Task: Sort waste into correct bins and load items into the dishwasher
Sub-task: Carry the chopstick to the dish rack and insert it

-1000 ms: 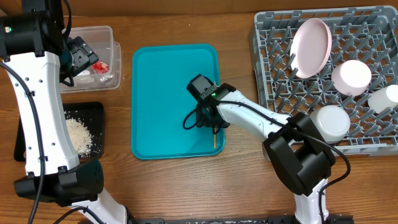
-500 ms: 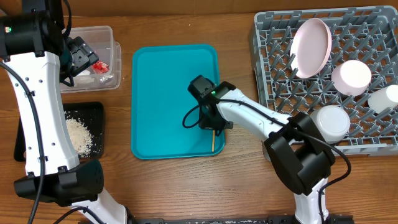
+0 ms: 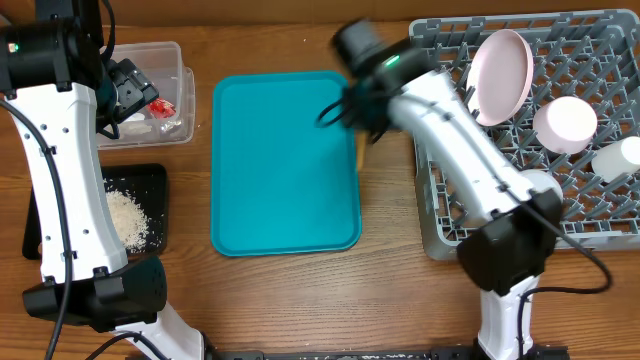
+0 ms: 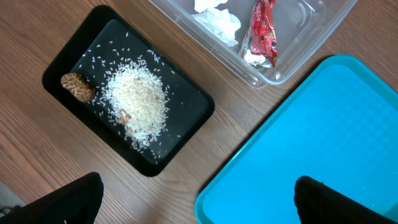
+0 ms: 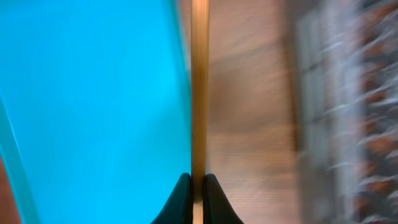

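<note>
Two white-and-black arms work a wooden table (image 3: 300, 300), seen from above. At right, a grey dish rack (image 3: 450, 215) holds a pale round plate (image 3: 503, 75) propped on edge among the pegs, a pale pink bowl (image 3: 565, 123), a white bowl (image 3: 530, 195) near the front, and a small white cup (image 3: 620, 158) at the far right edge. A teal tray (image 3: 270, 170) lies bare at centre.

The right arm stretches from its base at the table's near edge, up along the rack's left side, its wrist blurred near the tray's far corner. The right gripper (image 5: 198, 186) is pinched tight on a thin wooden stick (image 5: 199, 87), which hangs over the strip of table between tray and rack.

The left arm rises along the table's left edge, bending over so that the left gripper (image 3: 128, 88), its fingers spread wide and holding nothing, hangs above the clear tub (image 4: 292, 68). In the tub lie crumpled white napkins (image 4: 217, 18) and a red wrapper (image 4: 262, 34). Beside it, the black tray (image 4: 186, 118) carries a heap of white rice (image 4: 138, 102) and a brown food lump (image 4: 76, 87) in one corner.
</note>
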